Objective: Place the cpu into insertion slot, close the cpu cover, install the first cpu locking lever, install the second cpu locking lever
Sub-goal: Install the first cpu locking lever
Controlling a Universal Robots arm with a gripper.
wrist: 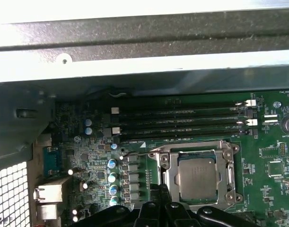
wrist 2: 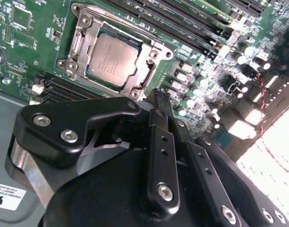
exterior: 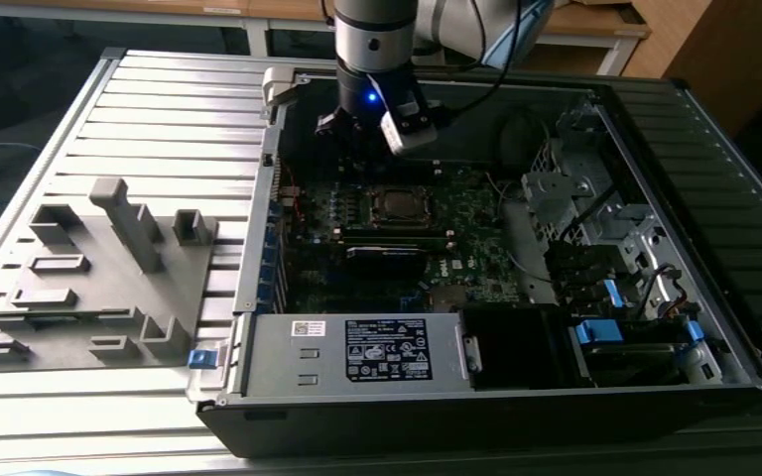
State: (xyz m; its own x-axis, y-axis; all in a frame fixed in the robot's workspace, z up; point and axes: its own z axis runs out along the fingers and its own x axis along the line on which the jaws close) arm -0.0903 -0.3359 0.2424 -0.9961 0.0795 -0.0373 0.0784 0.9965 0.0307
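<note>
Ribbed metal bench (exterior: pixel 156 109) carries an open computer case (exterior: pixel 487 407) lying on its side; grey fixture tray (exterior: pixel 103 288) beside it on the exterior view's left.

Arm (exterior: pixel 374 40) reaches down into the case, over the green board (wrist: pixel 272 189), close to the socket area.

Long black memory slots (wrist: pixel 182 118) run just beside the insertion slot (exterior: pixel 378 204).

The cpu cover (wrist 2: pixel 82 45) lies flat, closed over the slot; its silver frame surrounds the chip on all sides.

The cpu (wrist 2: pixel 113 59) sits seated in the slot, metal top up, showing through the cover's cut-out in both wrist views.

Thin silver lever rod (wrist: pixel 137 154) runs out from one corner of the cover frame; latched or not, cannot tell.

Jaws closed together, nothing seen between them; fingertips (wrist 2: pixel 159 99) sit just beside a corner of the cover frame; contact with it cannot be told.
</note>
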